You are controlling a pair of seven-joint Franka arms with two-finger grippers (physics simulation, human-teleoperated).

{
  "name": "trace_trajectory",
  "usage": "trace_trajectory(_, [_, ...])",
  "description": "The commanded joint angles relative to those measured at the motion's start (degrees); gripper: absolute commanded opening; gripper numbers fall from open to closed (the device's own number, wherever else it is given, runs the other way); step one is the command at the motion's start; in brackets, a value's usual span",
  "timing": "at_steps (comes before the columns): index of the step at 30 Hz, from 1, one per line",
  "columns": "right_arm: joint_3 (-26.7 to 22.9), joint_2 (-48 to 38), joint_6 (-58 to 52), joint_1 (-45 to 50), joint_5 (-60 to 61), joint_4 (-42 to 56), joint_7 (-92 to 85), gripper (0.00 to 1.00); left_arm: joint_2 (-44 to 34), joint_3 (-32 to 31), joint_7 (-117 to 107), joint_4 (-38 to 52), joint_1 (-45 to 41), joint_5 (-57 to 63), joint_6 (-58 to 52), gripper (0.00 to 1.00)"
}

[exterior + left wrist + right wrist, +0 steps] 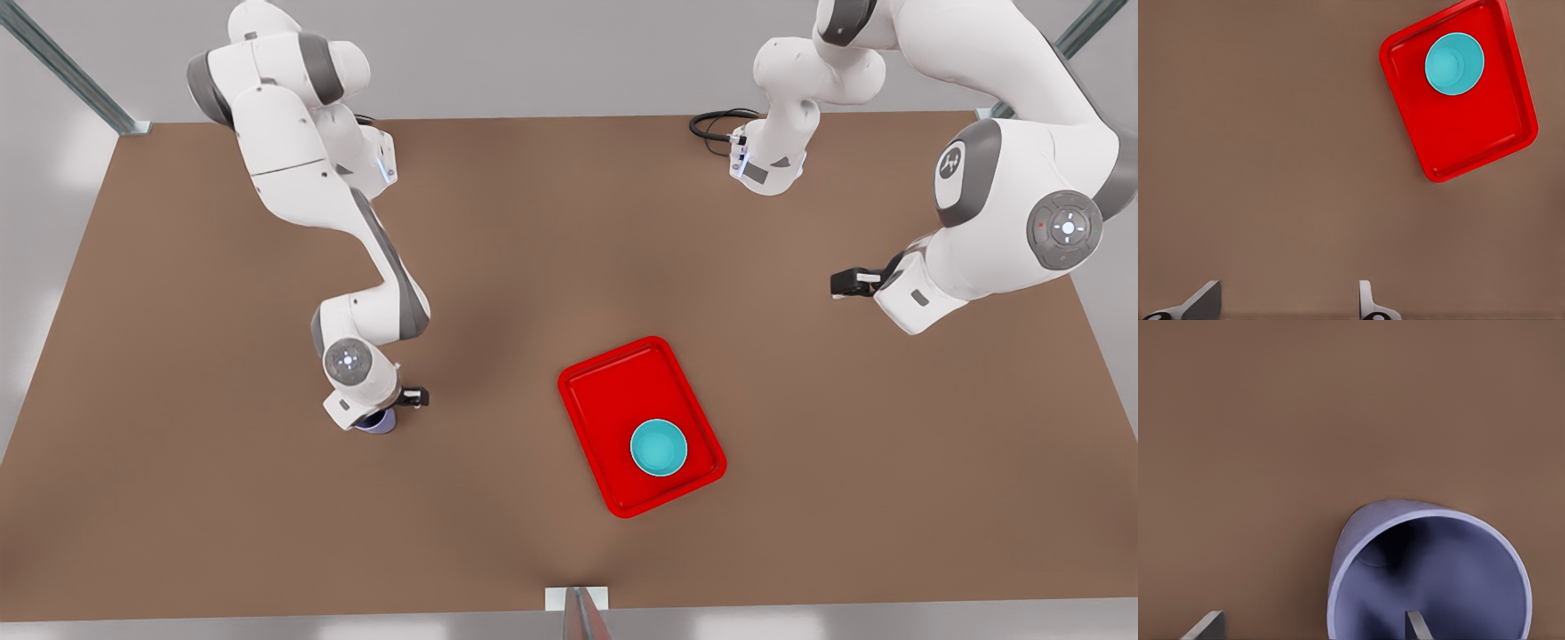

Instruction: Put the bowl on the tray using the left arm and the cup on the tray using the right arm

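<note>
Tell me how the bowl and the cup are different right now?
The bowl is teal; the cup is lavender. The bowl sits on the red tray; the cup stands on the brown table beneath the right gripper, one finger inside its rim. The left gripper hangs open, away from both. Both are round and upright.

Bare brown table (533, 222), black coiled cable (716, 124) at its far edge, grey metal frame struts (71, 76) at the corners

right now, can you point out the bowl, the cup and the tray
bowl (659, 447), front view, the middle of its teal inside
cup (1431, 580), right wrist view, its dark inner wall
tray (613, 391), front view, a bare part of its red floor
</note>
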Motion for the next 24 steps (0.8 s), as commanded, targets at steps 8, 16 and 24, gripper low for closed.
trace_trajectory(8, [-0.53, 0.89, 0.46, 0.07, 0.62, 1.24, 1.26, 0.69, -0.16, -0.31, 0.31, 0.02, -0.22, 0.03, -0.56, 1.00])
trace_trajectory(16, [-0.62, 0.63, -0.60, 0.25, 0.27, 1.33, 0.29, 0.21, -0.16, -0.40, 0.23, 0.02, -0.31, 0.03, -0.82, 1.00])
trace_trajectory(24, [-0.27, 0.01, -6.84, 4.90, 0.80, 7.04, -0.06, 0.21, -0.25, -0.40, 0.22, 0.02, -0.31, 0.12, -1.88, 1.00])
